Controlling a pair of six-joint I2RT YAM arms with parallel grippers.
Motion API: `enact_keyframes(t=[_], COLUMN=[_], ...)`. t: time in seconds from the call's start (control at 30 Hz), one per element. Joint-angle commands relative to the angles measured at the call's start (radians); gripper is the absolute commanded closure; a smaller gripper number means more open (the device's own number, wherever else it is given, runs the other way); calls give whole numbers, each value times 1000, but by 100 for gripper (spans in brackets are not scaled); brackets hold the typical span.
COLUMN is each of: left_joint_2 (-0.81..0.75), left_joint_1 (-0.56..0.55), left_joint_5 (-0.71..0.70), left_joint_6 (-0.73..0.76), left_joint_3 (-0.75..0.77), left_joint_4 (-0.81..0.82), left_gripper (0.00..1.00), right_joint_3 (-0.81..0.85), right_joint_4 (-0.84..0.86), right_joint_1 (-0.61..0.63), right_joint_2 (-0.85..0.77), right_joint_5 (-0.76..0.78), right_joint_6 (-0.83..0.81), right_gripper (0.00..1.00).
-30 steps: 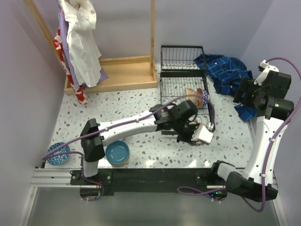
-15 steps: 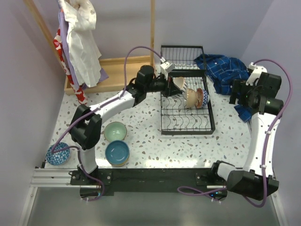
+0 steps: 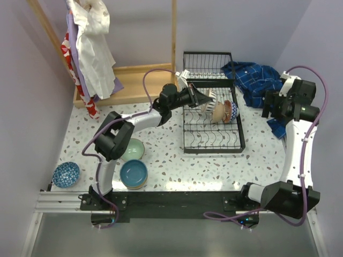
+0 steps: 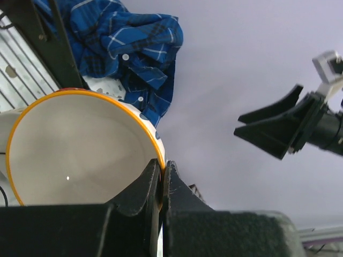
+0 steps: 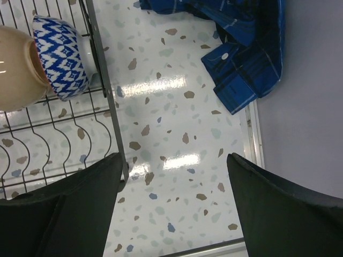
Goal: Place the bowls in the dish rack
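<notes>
Speckled terrazzo tabletop (image 3: 177,166) spreads out from the arm bases. Nearest me, three bowls wait on it: a dark blue speckled bowl (image 3: 66,174) at the left edge, a teal bowl (image 3: 133,174) to its right, and a pale green bowl (image 3: 134,150) just behind that, partly under my left arm's elbow.

Further in sits the dish rack (image 3: 211,139). Its near prongs are bare, and a beige bowl (image 3: 217,113) and a blue-and-white patterned bowl (image 3: 231,110) stand on edge towards its far end. My left gripper (image 4: 162,179) is pinched tight on the rim of an orange-rimmed bowl (image 4: 75,144), held tilted over the rack's far-left part.

I judge this to be the placing step. I'd hold the bowl on edge, line it up with a free prong gap beside the beige one, and lower it until the wires take the weight. Only then would I let go, so it doesn't knock its neighbours.

My right gripper (image 5: 172,160) hangs spread wide and empty over bare table to the right of the rack. Beyond lie a crumpled blue plaid shirt (image 3: 252,80), a wooden clothes stand (image 3: 139,80) hung with garments, and plain lilac walls (image 3: 241,27).
</notes>
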Motion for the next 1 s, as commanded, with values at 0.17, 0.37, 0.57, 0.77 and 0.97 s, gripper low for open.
enact_keyframes(t=[0.17, 0.37, 0.57, 0.77, 0.97], left_joint_2=[35, 92, 112, 107, 94], left_joint_1=[15, 32, 47, 50, 53], left_joint_5=[-53, -38, -33, -44, -76], left_joint_6=[-268, -334, -420, -517, -578], left_joint_3=[71, 73, 27, -3, 0], left_joint_4=[133, 229, 341, 391, 293], left_gripper=[100, 100, 100, 100, 100], right_joint_3=[-45, -42, -5, 29, 47], right_joint_4=[14, -7, -39, -58, -70], right_joint_1=[3, 4, 10, 32, 76], right_joint_2=[20, 50, 93, 134, 146], right_joint_5=[45, 54, 75, 86, 120], right_joint_6=[-40, -40, -50, -24, -40], right_gripper=[18, 18, 19, 20, 20])
